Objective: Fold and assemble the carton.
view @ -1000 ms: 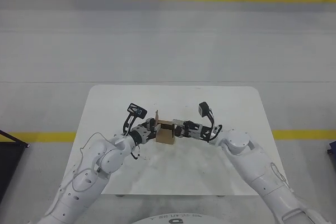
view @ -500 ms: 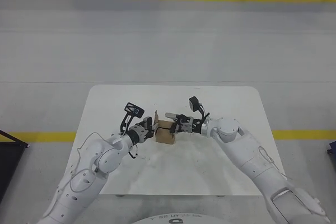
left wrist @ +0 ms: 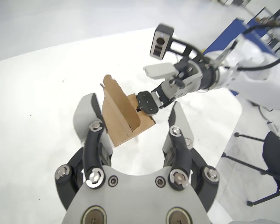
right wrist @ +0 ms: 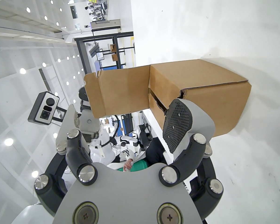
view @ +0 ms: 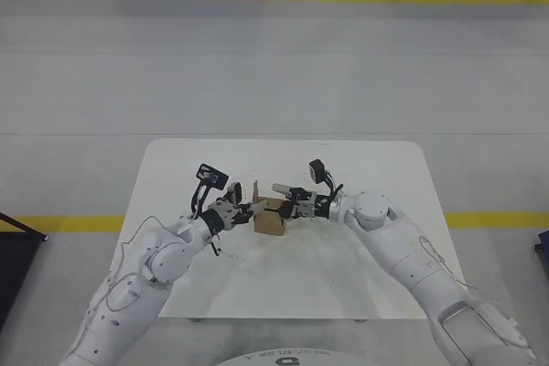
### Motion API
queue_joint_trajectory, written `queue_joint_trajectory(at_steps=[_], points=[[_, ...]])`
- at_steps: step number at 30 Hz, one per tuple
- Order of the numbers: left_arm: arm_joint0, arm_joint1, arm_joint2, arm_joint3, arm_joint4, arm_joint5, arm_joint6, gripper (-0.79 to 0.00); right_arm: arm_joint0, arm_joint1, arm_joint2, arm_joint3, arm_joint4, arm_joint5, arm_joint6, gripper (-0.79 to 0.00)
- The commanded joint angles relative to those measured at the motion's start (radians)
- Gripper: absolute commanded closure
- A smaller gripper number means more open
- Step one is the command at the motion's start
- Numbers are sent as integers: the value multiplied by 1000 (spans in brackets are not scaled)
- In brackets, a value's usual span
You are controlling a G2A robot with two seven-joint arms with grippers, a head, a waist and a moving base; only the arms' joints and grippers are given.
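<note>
Sitting on the worktop: a small brown carton (view: 271,221) (left wrist: 121,115) (right wrist: 200,87) rests near the middle of the white worktop (view: 366,265) (left wrist: 37,94) (right wrist: 200,12), between the two arms.
Carton shape: the body stands as a box. One long flap rises upright on the side toward the left arm, its top edge notched, and the top beside it is covered by folded-in short flaps with a narrow slit between them.
Carton side: the right wrist view shows a ragged slit where the flap meets the body.
Left gripper (view: 241,211) (left wrist: 133,108): low over the worktop at the flap end of the carton, jaws apart and holding nothing. One finger is just beside the flap's outer face, and I cannot tell whether it touches. The other finger stands clear of the cardboard.
Right gripper (view: 284,203) (left wrist: 151,87) (right wrist: 126,113): at the opposite end, jaws wide apart. The lower finger's black dotted pad (left wrist: 147,104) (right wrist: 177,122) lies against the carton's upper edge, seemingly touching. The upper finger hangs in the air above the box.
Grippers together: facing each other across the carton, near but apart.
Floor: a yellow stripe (view: 64,222) runs past the worktop.
</note>
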Motion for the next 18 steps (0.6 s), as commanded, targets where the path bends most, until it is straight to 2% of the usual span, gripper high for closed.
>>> queue_joint_trajectory(at_steps=[1,4,7,11,18], points=[[55,14,-99,2,-62,-67,44,-785,-1,-1,1,0,-1,-7,2,-767],[123,30,-202,24,-109,-107,51,-785,-4,-1,3,-2,2,-16,9,-760],[132,35,-226,79,-125,-63,-17,-785,-7,-1,6,-7,3,-22,14,-754],[51,26,-145,164,-89,5,-127,-785,-10,-3,4,-18,-1,-23,12,-751],[-96,-2,-21,283,-120,-3,-155,-785,-18,-5,-1,-36,-22,-12,-5,-751]])
